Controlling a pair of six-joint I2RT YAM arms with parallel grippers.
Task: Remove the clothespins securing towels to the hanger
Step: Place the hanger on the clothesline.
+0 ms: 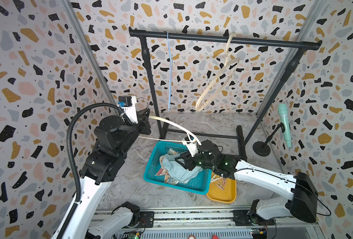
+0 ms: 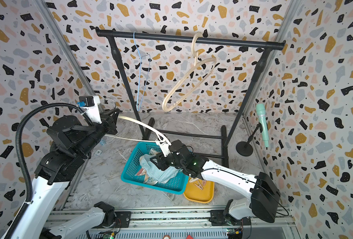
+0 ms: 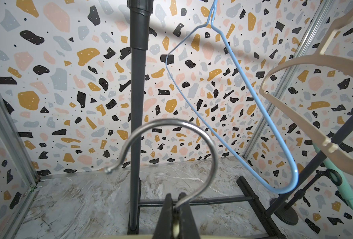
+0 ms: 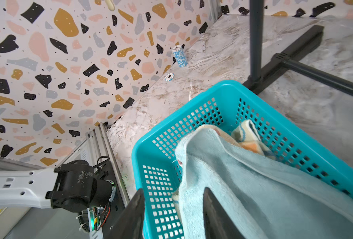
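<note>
Clamped only on the thin hook of the hanger [image 1: 171, 122], the left gripper [image 3: 175, 198] could let it swivel. The right gripper [image 4: 173, 190], jaws apart, hangs just over the towels [image 4: 243, 175] in the basket [image 1: 150, 178] and might snag cloth; the clothespins [image 1: 221, 183] lie in the tray [image 1: 223, 197], near right.

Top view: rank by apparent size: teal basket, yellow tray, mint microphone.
1. teal basket, clearly largest.
2. yellow tray, partly covered, so its full size is unsure.
3. mint microphone, long but thin.

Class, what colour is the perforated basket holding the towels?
The basket is teal, seen best in the right wrist view.
</note>
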